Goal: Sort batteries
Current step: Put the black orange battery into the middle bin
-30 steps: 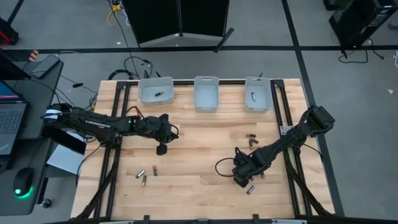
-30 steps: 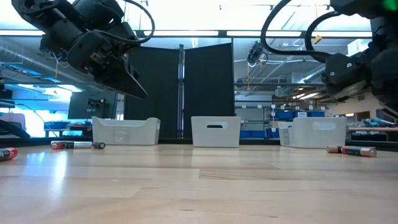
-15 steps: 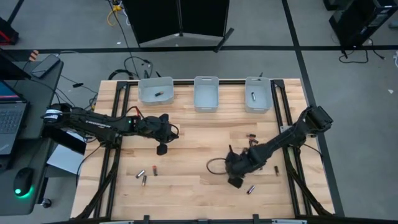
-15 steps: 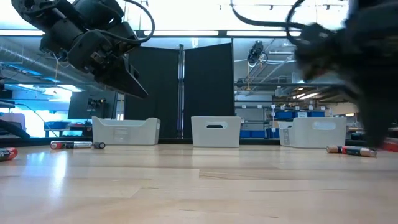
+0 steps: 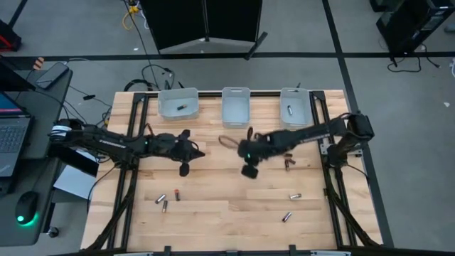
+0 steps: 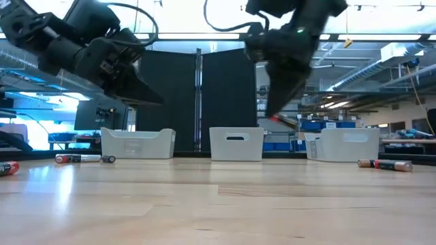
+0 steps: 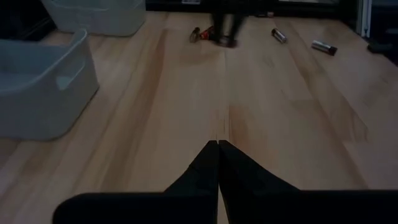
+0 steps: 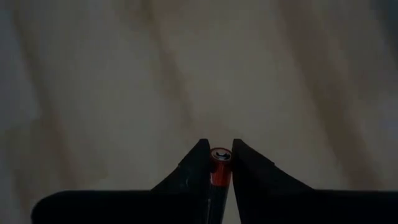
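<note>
1. The table (image 5: 234, 206) I am working over carries three bins along its far edge: the left bin (image 5: 178, 104) and the right bin (image 5: 294, 108) each hold one battery, and the middle bin (image 5: 236, 108) looks bare.
2. My right gripper (image 8: 216, 163), raised mid-table just in front of the middle bin, is clamped on a red-ended battery (image 8: 219, 167).
3. My left gripper (image 7: 218, 144) waits above the table's left half, fingers pressed together — nothing in them.
4. Loose batteries (image 5: 167, 200) lie near the front-left, with more to the right, so most of the sorting is left, I judge.
</note>
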### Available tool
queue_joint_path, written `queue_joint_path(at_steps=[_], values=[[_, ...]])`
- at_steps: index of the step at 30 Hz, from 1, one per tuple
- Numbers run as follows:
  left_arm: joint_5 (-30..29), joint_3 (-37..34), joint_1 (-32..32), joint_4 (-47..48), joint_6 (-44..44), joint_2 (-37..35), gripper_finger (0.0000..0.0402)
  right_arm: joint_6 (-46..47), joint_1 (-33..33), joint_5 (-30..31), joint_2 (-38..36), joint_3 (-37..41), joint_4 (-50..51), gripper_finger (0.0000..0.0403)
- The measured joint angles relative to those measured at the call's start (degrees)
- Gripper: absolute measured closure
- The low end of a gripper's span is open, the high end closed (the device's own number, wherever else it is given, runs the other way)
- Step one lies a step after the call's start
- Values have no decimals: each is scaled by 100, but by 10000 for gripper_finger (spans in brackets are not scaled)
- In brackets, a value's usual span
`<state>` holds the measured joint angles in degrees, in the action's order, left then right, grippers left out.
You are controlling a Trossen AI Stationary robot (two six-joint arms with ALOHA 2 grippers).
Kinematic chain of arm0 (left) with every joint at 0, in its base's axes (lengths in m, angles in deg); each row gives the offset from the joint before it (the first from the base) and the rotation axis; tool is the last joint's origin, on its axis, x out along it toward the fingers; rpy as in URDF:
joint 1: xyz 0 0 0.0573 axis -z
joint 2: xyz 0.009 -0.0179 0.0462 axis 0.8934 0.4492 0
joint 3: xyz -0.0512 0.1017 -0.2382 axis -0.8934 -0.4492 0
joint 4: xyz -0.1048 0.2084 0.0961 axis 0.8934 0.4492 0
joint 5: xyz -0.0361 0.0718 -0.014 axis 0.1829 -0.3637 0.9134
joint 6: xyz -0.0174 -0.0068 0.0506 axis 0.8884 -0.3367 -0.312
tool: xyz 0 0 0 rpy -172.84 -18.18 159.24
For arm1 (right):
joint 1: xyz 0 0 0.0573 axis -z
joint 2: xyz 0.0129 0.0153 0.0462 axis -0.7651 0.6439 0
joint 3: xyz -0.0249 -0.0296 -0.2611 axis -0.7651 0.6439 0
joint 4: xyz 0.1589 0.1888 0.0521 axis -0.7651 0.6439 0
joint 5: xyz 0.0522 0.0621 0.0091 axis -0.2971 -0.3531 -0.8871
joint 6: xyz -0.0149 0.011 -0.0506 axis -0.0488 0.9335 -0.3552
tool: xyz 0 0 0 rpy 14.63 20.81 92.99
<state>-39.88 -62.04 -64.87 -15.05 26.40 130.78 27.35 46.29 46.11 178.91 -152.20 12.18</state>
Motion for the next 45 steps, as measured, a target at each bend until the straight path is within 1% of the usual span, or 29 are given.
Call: queue_joint_path(at_steps=[3, 9, 12, 16, 21, 31, 34, 36, 45], values=[[-2, -159, 0, -188, 146, 0, 387, -461, 479, -2, 0, -170, -116, 348], [-4, -177, 0, -190, 172, 0, 387, -1173, 1378, 0, -2, -566, -486, 348], [-53, -177, -5, -270, 134, 0, 387, -1366, 1722, 0, 7, -802, -535, 348], [-108, -177, -5, -365, 13, 0, 387, -1678, 2018, 0, 11, -1101, -590, 348], [-205, -175, -7, -615, 3, 0, 387, -1983, 2135, 0, 11, -1504, -653, 348], [-203, -174, -7, -646, 34, 0, 387, -2442, 2135, -2, 19, -2128, -732, 348], [-205, -176, -7, -707, 36, 0, 387, -2552, 2135, -2, 143, -2345, -679, 348], [-205, -174, -7, -735, 34, 0, 387, -2659, 2135, -4, 365, -2583, -556, 348], [-192, -174, -7, -727, -11, 0, 387, -3147, 2184, -55, 1635, -3845, 558, 348]])
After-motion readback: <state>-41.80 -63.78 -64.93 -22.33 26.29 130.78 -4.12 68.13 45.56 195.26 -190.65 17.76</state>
